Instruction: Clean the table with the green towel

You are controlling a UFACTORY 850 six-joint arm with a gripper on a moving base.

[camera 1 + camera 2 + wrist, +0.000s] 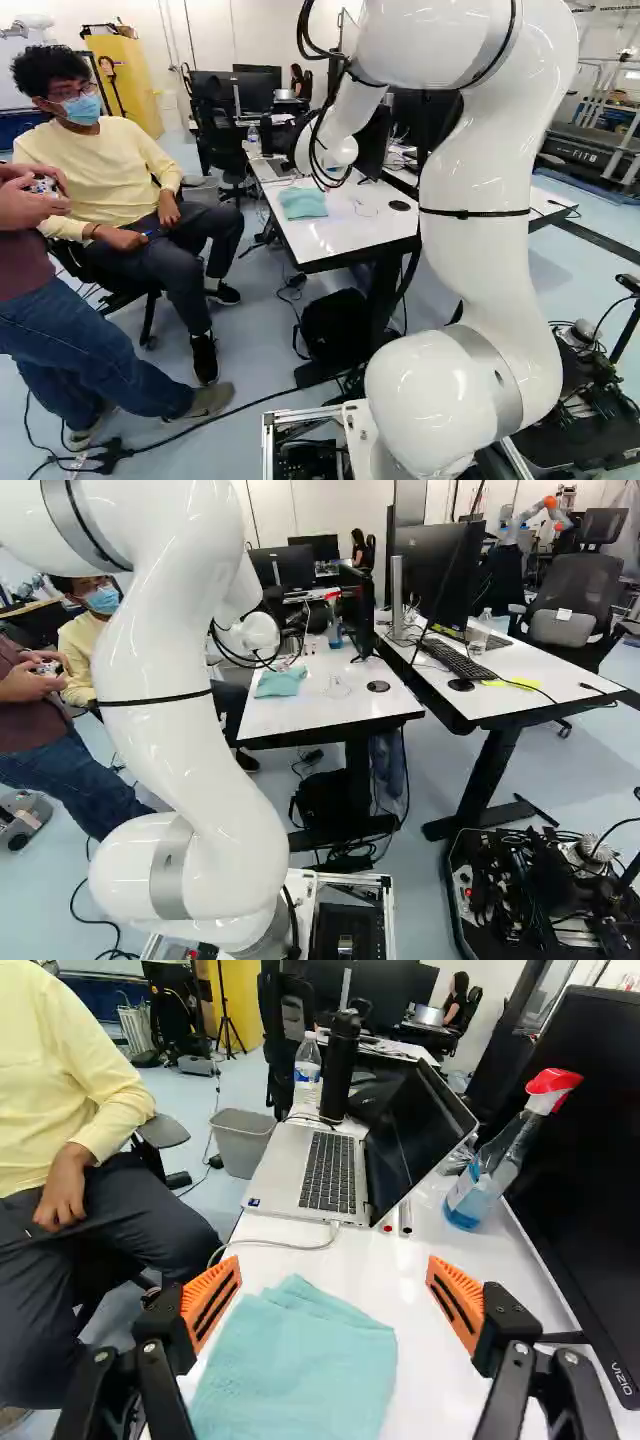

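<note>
The green towel [303,203] lies folded on the white table [345,226] near its left edge; in the right base view the towel [281,681] shows beside the arm's wrist. From the wrist view, the gripper [330,1305] stands open above the table, its orange-padded fingers wide apart with nothing gripped. Beneath and between the fingers, the towel [300,1365] is spread as a pale green layer, closer to the finger on the seated person's side. The base views do not clearly show the fingers.
Ahead of the gripper are an open laptop [330,1170], a black bottle [340,1065] and a water bottle [307,1072]. A spray bottle [500,1160] stands by a monitor [590,1180]. One person sits beside the table, another stands left of the arm. Another table [500,695] adjoins.
</note>
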